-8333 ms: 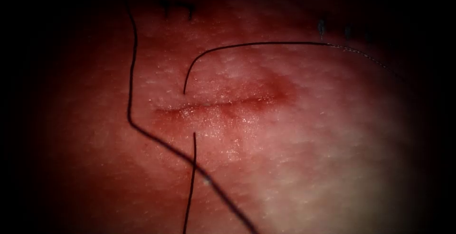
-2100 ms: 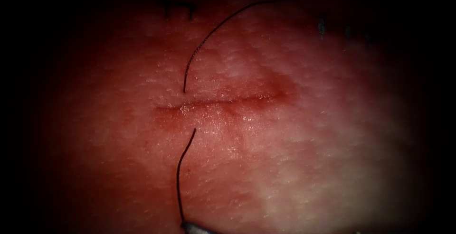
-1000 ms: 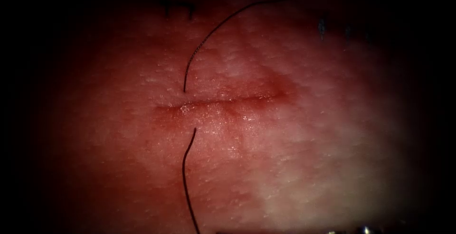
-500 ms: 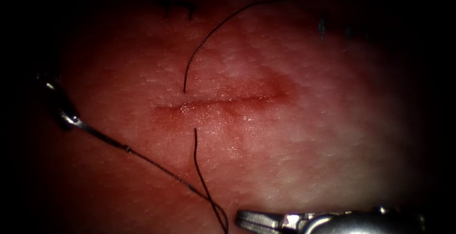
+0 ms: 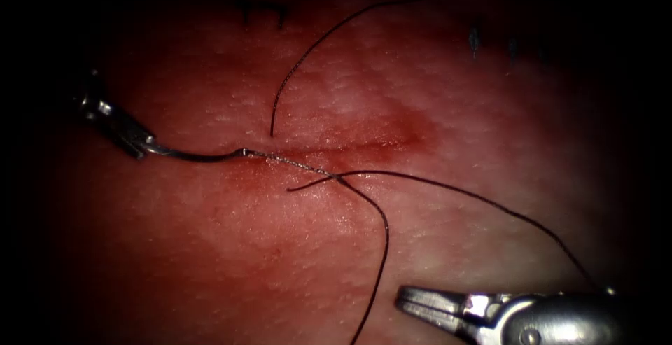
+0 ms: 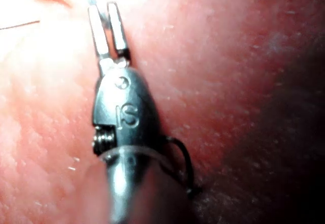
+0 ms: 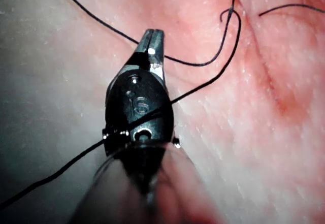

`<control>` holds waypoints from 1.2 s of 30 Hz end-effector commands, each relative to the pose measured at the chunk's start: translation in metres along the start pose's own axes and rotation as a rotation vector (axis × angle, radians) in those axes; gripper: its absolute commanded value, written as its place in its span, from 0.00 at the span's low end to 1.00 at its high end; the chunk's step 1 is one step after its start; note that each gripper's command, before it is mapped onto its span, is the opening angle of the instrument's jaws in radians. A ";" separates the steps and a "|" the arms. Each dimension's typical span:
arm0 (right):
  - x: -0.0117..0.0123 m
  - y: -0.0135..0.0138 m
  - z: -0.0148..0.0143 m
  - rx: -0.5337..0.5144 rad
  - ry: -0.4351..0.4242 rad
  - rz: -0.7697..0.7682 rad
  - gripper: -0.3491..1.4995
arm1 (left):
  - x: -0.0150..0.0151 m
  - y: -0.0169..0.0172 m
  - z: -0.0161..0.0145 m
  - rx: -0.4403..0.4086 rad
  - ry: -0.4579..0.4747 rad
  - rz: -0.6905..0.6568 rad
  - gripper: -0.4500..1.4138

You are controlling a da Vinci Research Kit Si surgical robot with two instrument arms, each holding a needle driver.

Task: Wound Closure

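Note:
The tissue [image 5: 490, 198] has a cut [image 5: 350, 149] running across it, wet with red fluid. My left tool [image 5: 140, 150] [image 6: 105, 8], left of the cut, is shut on the curved needle [image 5: 199, 157] near its pointed end. The needle is out of the tissue, and its thread end lies at the cut's left end. The thread [image 5: 381, 226] [image 7: 223, 66] runs from there across the cut and down. Another strand [image 5: 490, 203] sweeps right over my right tool's wrist. My right tool [image 5: 400, 301] [image 7: 154, 33], below the cut, is shut with nothing seen in its jaws.
A further length of thread [image 5: 315, 47] rises from a stitch point just above the cut toward the dark far edge. Dark ink marks [image 5: 262, 12] [image 5: 474, 40] sit on the far tissue. A strand crosses the right tool's body [image 7: 147, 115].
The left tool has carried the needle up and right to the cut's left end. The right tool has moved right and a little up. The thread now lies across the cut to the right.

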 end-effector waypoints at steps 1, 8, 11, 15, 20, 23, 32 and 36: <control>-0.0002 -0.0003 0.0005 -0.010 0.017 0.007 0.00 | 0.0001 -0.0004 0.0008 -0.041 -0.009 -0.012 0.00; 0.0000 0.0006 0.0005 -0.043 0.046 0.039 0.33 | -0.0022 -0.0005 0.0023 -0.212 0.033 -0.055 0.00; 0.0000 0.0017 0.0002 -0.067 0.045 0.062 0.52 | -0.0034 -0.0007 0.0027 -0.281 0.024 -0.072 0.00; 0.0002 0.0041 -0.0012 -0.095 0.022 0.126 0.79 | -0.0064 -0.0021 0.0036 -0.392 0.014 -0.130 0.00; 0.0004 0.0062 -0.0033 -0.127 -0.009 0.147 0.85 | -0.0089 -0.0037 0.0048 -0.454 0.001 -0.165 0.00; 0.0004 0.0073 -0.0044 -0.151 -0.029 0.159 0.87 | -0.0105 -0.0051 0.0058 -0.473 -0.024 -0.190 0.00; 0.0004 0.0076 -0.0040 -0.152 0.000 0.176 0.82 | -0.0144 -0.0098 0.0072 -0.389 -0.128 -0.216 0.00; 0.0009 0.0072 -0.0028 -0.129 0.019 0.181 0.78 | -0.0148 -0.0106 0.0052 -0.420 -0.118 -0.225 0.00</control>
